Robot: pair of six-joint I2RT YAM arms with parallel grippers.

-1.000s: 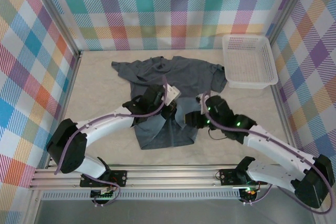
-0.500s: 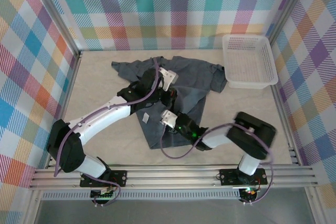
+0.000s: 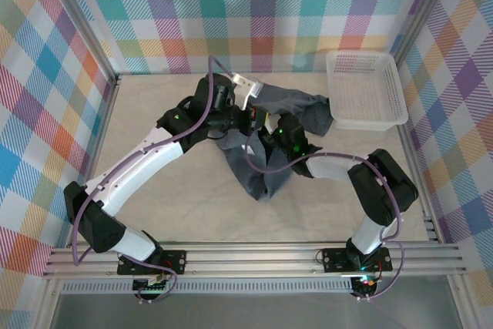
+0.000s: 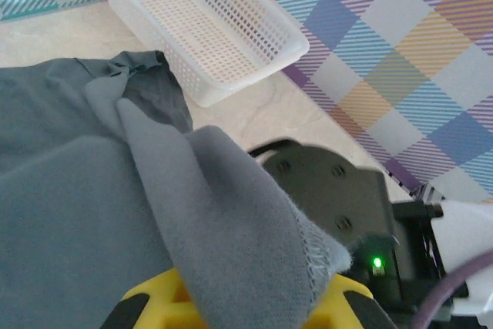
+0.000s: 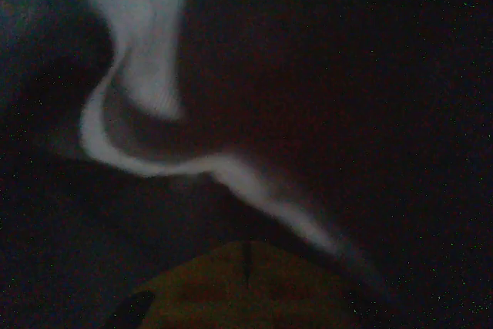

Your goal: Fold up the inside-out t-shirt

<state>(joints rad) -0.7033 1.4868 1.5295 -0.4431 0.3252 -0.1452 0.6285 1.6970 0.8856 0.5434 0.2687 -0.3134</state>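
Both arms meet over the middle of the table (image 3: pixel 169 190), toward the far side, and the shirt (image 3: pixel 263 171) is bunched up between them. One long tail droops to the table on the near side, and another part lies spread beside the basket (image 3: pixel 368 122).

The left gripper (image 4: pixel 239 307) is closed down on a fold. Grey cloth spills over its yellow fingers, with a stitched edge showing at the tip.

The right gripper (image 5: pixel 246 269) is closed tight too, buried in dark folds. From its own camera I'd say it has a pinch of the shirt, though it's murky in there.

Look how that fabric behaves: soft, limp and light, with no stiffness at all. It sags wherever nothing holds it and takes any crease it's given. There's nothing fragile here and not much slip either, since cloth bites well between fingers.

The trouble, I'd judge, is that a pinch in the middle gathers several layers and drags the lot into a heap. The better places to take hold are the edges: the hem corners, or the shoulder seams by the sleeves, one in each gripper and kept well apart. That way the weight pulls the panel flat.
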